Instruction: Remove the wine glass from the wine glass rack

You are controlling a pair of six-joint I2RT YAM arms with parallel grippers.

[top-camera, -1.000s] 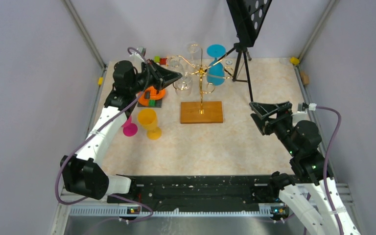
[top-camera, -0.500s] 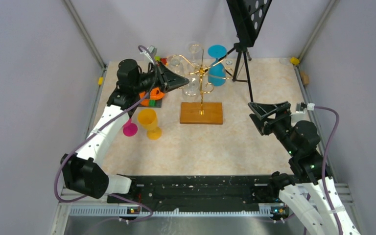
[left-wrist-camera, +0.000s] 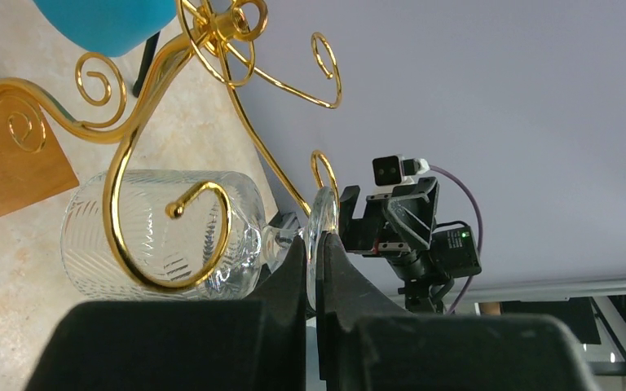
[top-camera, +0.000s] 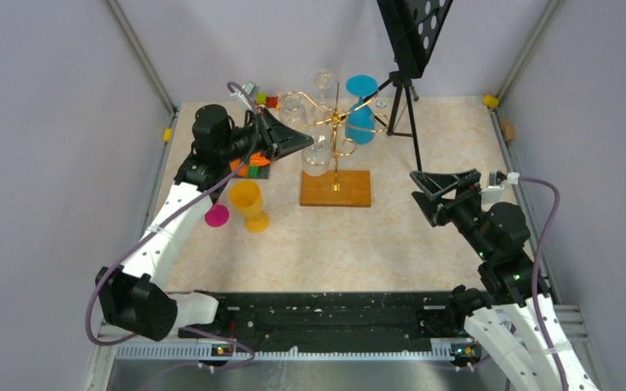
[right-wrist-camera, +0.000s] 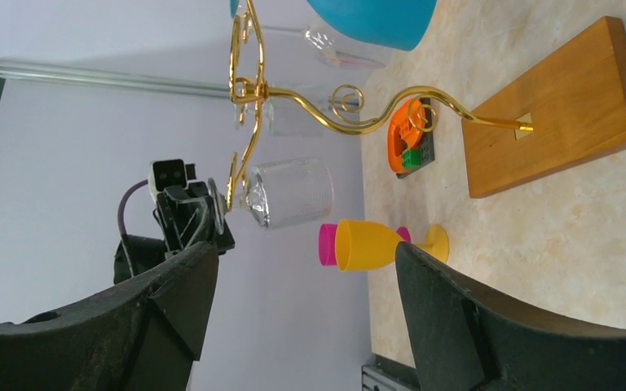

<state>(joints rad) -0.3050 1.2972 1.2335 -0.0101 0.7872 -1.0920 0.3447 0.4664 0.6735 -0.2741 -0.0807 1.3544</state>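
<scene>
Left jaws, clamped on glass (top-camera: 315, 156) foot, have carried it nearer rack (top-camera: 336, 120) post; right jaws apart, wider. Removal apparently unfinished.

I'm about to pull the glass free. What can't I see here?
- Left wrist: the glass, its foot mostly hidden inside the left gripper.
- Top: whether the glass is clear of the rack; clear glass, too small.
- Right wrist: pink glass, mostly behind the yellow glass.
- Both wrist views: teal glass, cut off at the top edge.
</scene>
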